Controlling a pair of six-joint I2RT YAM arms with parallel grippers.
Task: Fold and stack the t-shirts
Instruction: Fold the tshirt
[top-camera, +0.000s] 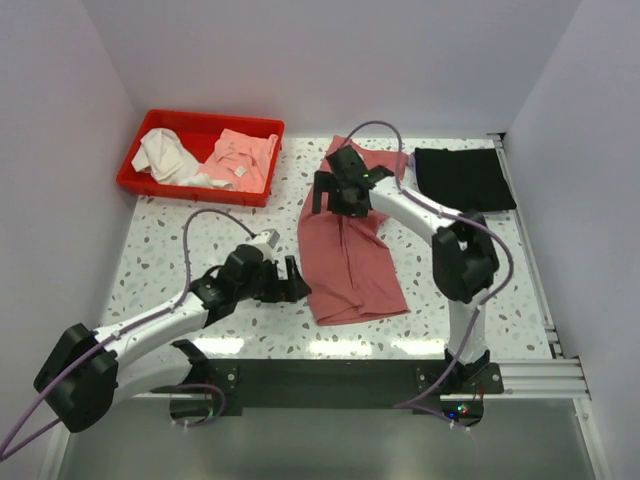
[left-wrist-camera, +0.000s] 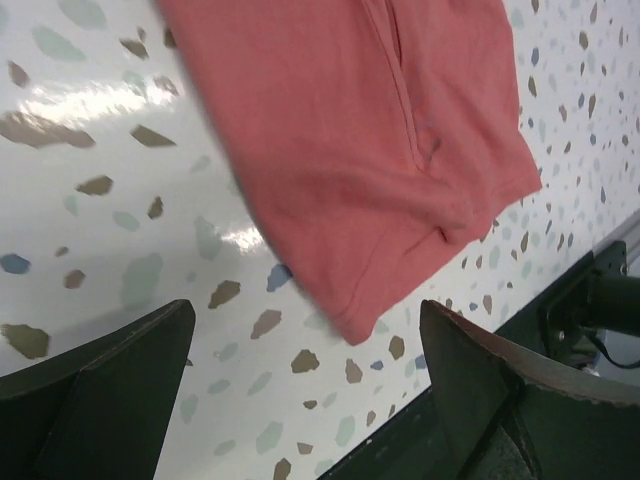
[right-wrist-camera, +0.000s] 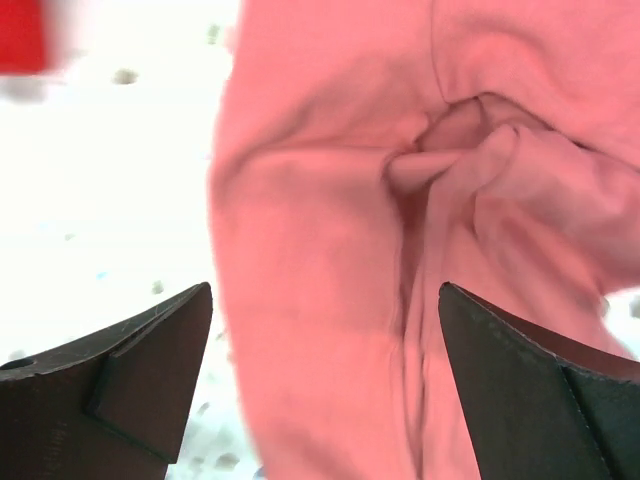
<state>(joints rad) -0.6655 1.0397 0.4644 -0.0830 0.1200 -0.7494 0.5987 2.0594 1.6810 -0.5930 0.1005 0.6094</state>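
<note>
The red t-shirt (top-camera: 352, 262) lies on the bench (top-camera: 150, 250), long axis running away from me, my spread right gripper (top-camera: 330, 195) over its middle, my spread left gripper (top-camera: 292, 280) just beside its near left corner, both empty.

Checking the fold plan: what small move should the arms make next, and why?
Probably lower both to pinch the rose-red shirt: the left gripper stands open at its near corner, the right gripper open over its bunched middle, neither holding cloth.
</note>
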